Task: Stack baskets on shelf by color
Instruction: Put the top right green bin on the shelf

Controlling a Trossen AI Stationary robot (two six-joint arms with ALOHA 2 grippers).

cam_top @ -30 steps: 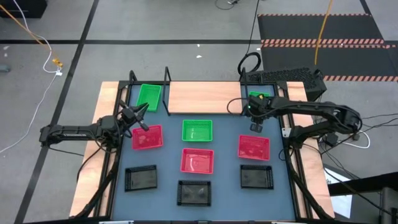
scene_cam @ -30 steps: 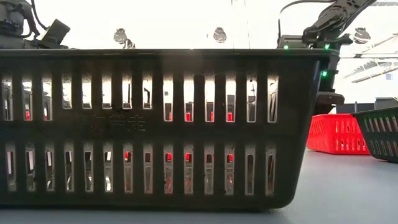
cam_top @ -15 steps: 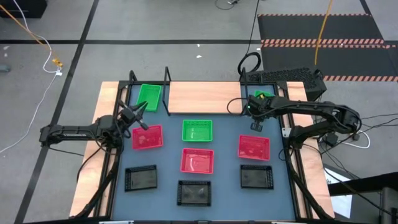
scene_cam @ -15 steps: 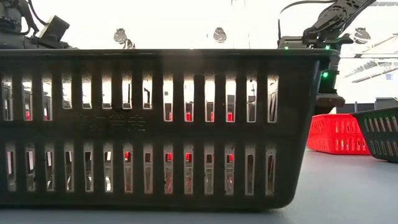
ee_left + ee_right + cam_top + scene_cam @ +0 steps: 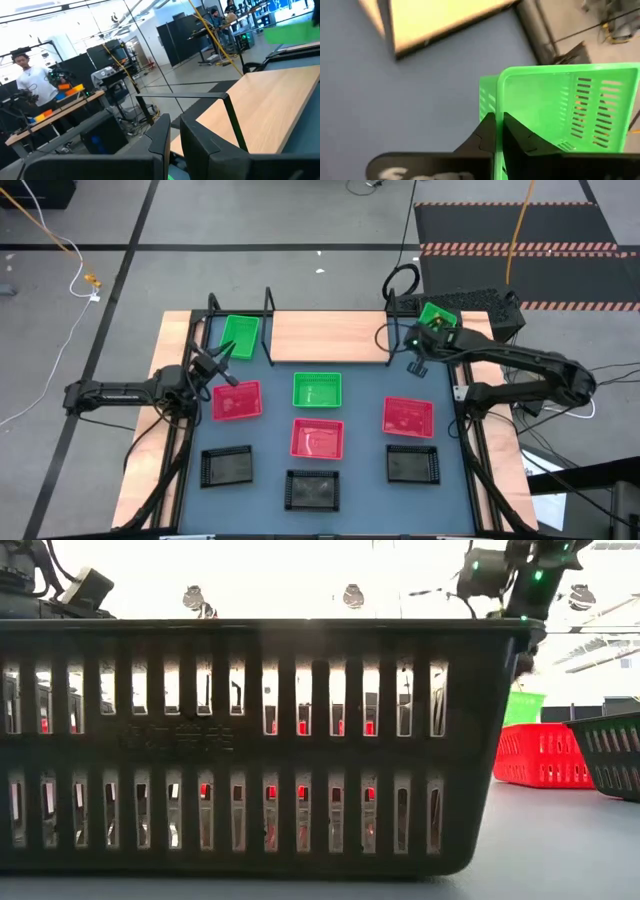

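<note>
Left gripper (image 5: 222, 363): left of frame centre in the high view, above the top edge of a pink-red basket; fingers (image 5: 200, 145) drawn nearly together with only a thin gap, nothing between them.
Green basket beside shelf (image 5: 239, 335): upper left, lying on the tabletop just left of the light-wood shelf (image 5: 325, 337); bright green, rectangular, open side up.
Pink-red baskets: one at left (image 5: 236, 401), one at centre (image 5: 317, 438), one at right (image 5: 408, 416), all on the blue-grey tabletop (image 5: 360, 480); slotted walls.
Middle green basket (image 5: 317, 390): centre of the frame, just below the shelf's front edge.
Black baskets: three in a row along the lower part of the frame, left (image 5: 226, 467), centre (image 5: 313, 489), right (image 5: 413, 464); the centre one fills the low view with its slotted side.
Right gripper (image 5: 424, 340): upper right, at the shelf's right end; clamped on the rim of the held green basket (image 5: 560, 107).
Held green basket: tilted, clear of the tabletop; perforated wall visible.
</note>
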